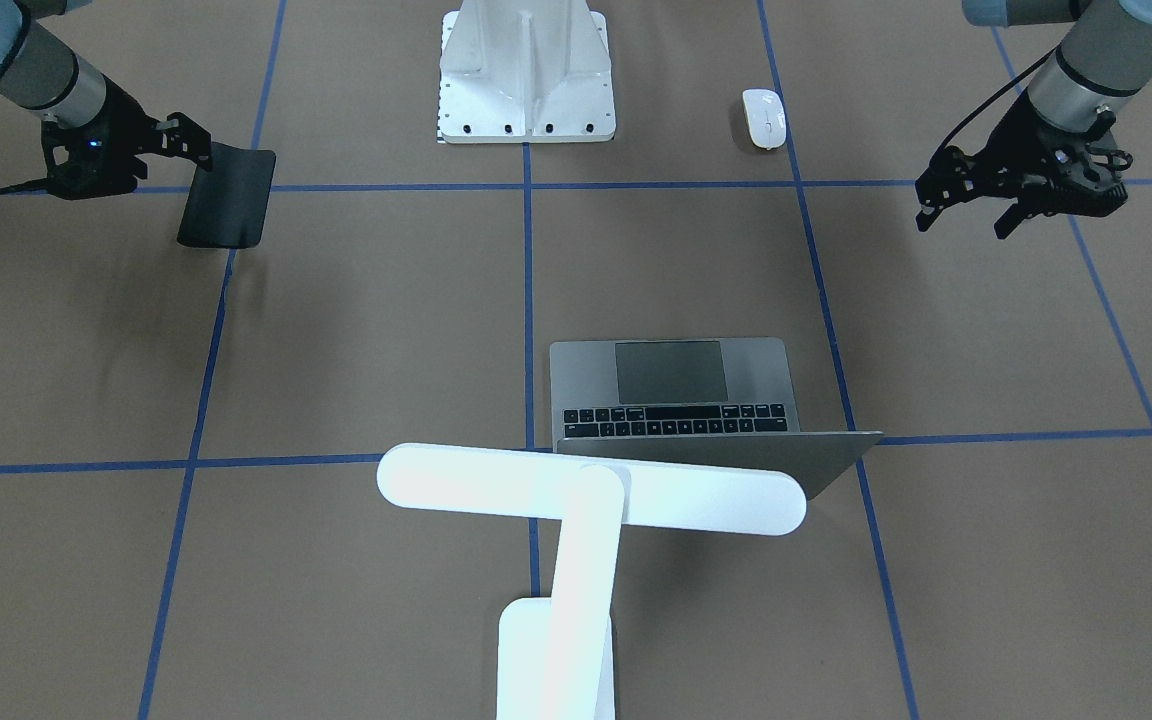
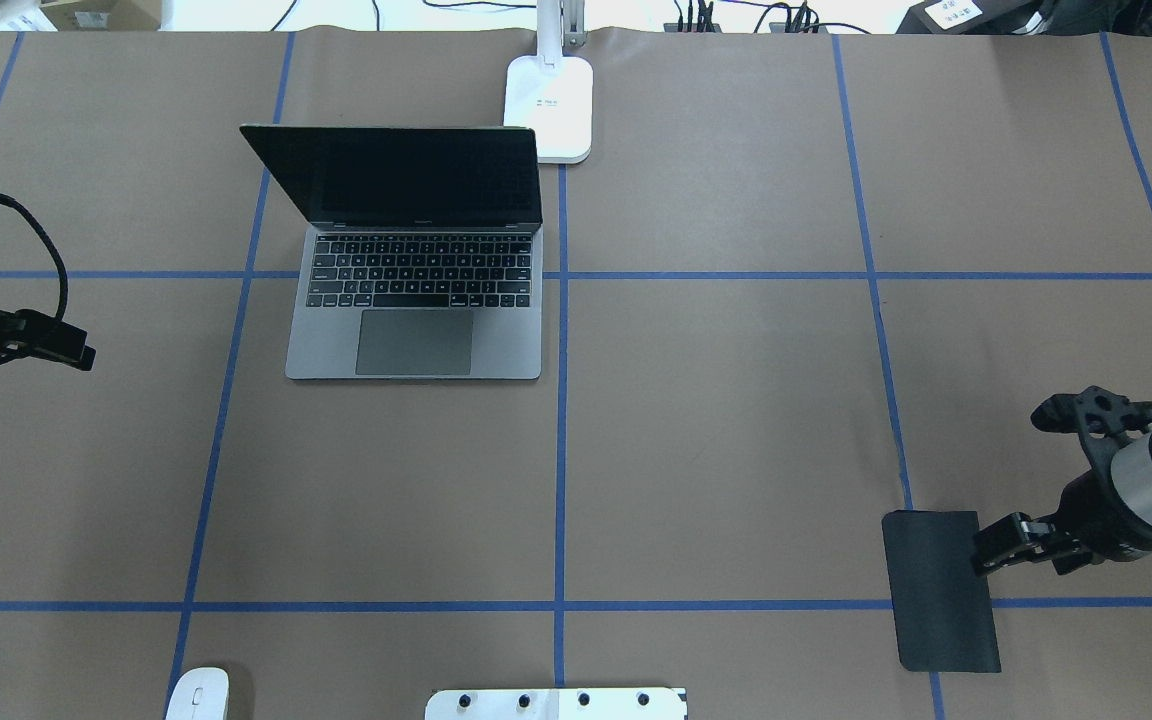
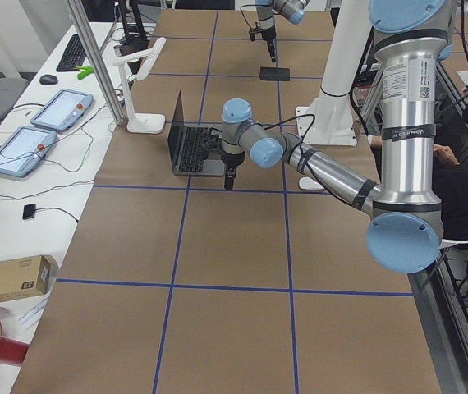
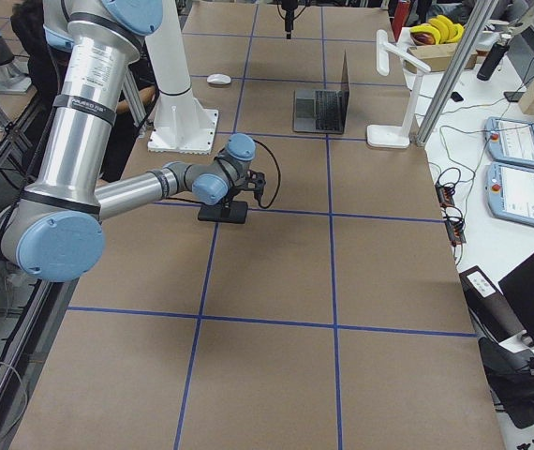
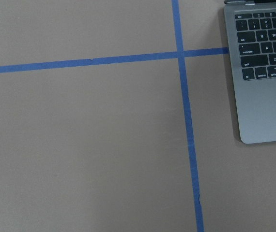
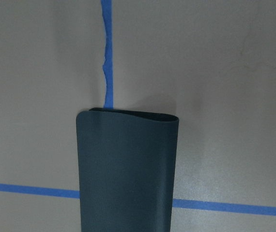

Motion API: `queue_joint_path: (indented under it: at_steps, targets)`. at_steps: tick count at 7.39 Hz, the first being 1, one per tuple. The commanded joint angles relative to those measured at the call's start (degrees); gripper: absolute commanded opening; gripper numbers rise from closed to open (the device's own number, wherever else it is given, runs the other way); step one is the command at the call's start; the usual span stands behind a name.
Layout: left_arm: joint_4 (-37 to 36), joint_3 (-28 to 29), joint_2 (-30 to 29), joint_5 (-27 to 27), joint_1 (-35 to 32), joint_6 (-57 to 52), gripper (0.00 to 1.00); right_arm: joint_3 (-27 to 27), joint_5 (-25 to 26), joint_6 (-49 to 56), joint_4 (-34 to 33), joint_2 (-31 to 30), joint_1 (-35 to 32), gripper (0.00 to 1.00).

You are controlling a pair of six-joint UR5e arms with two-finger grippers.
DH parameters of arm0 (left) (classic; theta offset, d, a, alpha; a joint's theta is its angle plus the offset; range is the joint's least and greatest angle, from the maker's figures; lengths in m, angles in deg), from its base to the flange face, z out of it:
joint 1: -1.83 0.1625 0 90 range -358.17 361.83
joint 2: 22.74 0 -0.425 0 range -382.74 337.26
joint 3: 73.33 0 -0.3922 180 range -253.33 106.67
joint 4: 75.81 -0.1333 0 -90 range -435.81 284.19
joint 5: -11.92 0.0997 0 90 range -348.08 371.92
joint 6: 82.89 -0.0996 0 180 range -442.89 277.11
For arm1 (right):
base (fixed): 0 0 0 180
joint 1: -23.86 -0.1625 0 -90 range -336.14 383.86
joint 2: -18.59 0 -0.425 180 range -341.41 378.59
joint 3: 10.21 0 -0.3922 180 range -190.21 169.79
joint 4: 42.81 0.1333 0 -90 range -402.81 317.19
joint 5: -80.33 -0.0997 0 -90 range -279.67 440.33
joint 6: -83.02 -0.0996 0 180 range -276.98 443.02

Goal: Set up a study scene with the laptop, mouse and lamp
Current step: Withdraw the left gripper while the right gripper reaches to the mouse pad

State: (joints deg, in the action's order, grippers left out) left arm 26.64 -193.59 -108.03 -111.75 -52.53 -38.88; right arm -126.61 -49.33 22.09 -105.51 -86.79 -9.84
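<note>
The laptop (image 2: 416, 340) stands open on the table, screen dark, with its keyboard toward the robot's base; it also shows in the front view (image 1: 676, 375). Just behind it is the white lamp (image 1: 591, 490), whose base (image 2: 548, 105) sits at the table's far edge. The white mouse (image 1: 763, 118) lies near the robot's base on the left arm's side. My left gripper (image 1: 964, 222) hovers open and empty, well left of the laptop. My right gripper (image 1: 198, 150) is open near one edge of a black mouse pad (image 2: 941, 590), far from the laptop.
The white ribbed bolted pedestal (image 1: 526, 75) stands at the robot's side of the table, between the arms. Blue tape lines (image 2: 561, 440) cross the brown table cover. Beyond the table's far edge lie tablets and cables (image 4: 515, 150).
</note>
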Motion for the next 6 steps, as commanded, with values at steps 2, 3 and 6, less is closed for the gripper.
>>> queue_joint_path:
  at_steps: [2, 3, 6]
  targets:
    - [1.4, 0.0, 1.3, 0.0, 0.0, -0.2, 1.00, 3.2, -0.9, 0.3, 3.5, 1.1, 1.1, 0.74]
    - [1.4, 0.1, 1.3, 0.1, 0.0, -0.2, 1.00, 3.4, -2.3, 0.3, 3.3, 1.1, 1.4, 0.70]
    - [1.4, -0.1, 1.3, 0.2, 0.0, -0.2, 1.00, 4.6, -3.1, 0.3, 2.3, 1.0, 2.9, 0.68]
